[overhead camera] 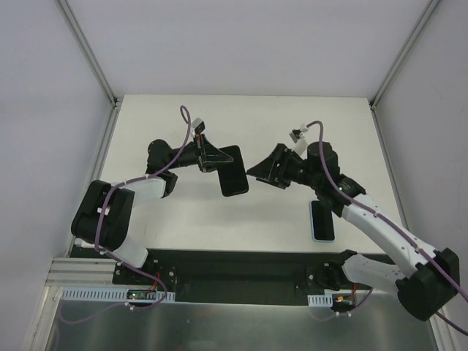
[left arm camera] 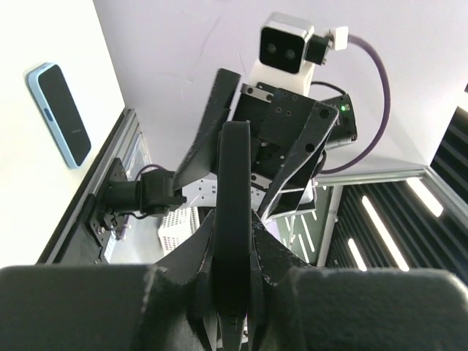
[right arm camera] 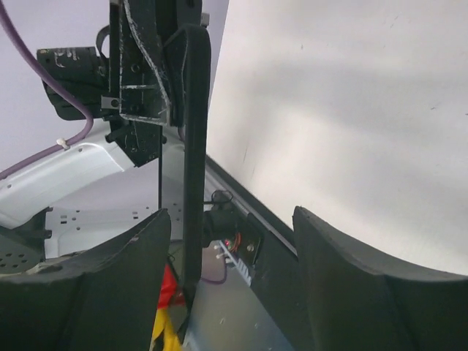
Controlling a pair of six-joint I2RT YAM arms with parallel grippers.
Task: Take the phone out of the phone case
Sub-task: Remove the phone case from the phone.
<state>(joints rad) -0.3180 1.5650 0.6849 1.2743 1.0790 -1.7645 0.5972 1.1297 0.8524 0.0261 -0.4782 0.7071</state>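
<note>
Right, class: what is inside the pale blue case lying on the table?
A flat, dark, glossy surface fills the phone case inside its pale blue rim. Whether that is a screen or bare lining cannot be told; anything beneath it is covered.

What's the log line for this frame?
left gripper: shut on phone, held above table | right gripper: open, beside phone | phone case: flat on table, dark face up
</note>
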